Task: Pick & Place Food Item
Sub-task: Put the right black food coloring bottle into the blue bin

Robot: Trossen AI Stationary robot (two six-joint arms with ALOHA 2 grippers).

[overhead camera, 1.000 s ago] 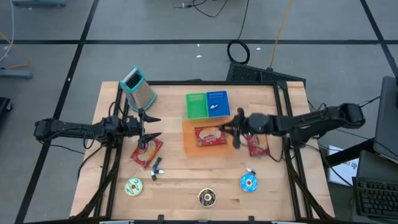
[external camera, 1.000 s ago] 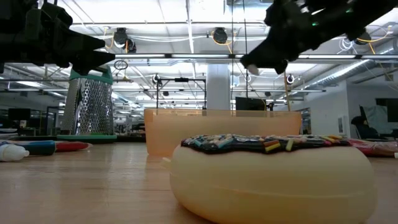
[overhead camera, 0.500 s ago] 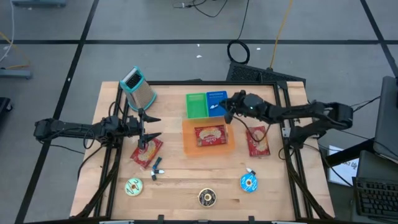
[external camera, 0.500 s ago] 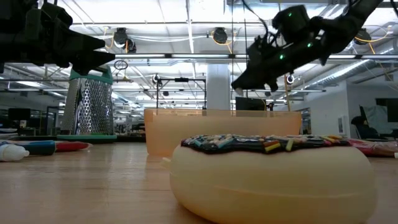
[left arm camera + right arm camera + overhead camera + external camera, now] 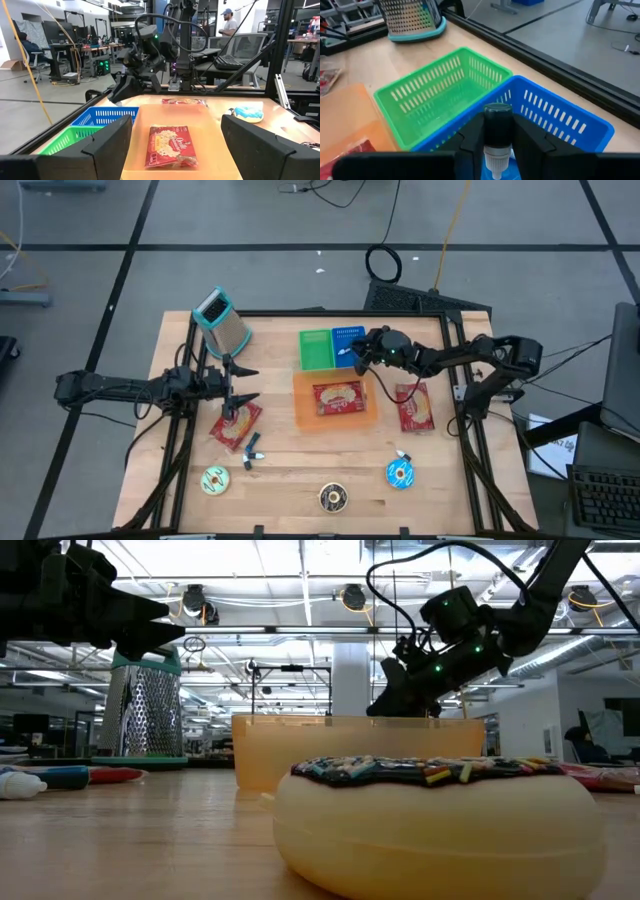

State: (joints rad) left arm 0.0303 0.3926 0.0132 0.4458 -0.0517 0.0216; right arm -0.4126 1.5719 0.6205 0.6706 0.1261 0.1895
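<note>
Right gripper clamped, tilted slightly downward (left gripper spread wide).

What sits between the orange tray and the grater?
The green basket lies between the orange tray and the grater, slightly off the line, in the high view.

We saw a grey floor crossed by dark lines, with loose cables and a coiled black cable lying behind the wooden table. A keyboard sat at the right edge. Level across the table, we looked into an open workshop with a white column, exposed ceiling ducts and round ceiling lamps. Farther back stood desks, office chairs and a person in a cap.
</note>
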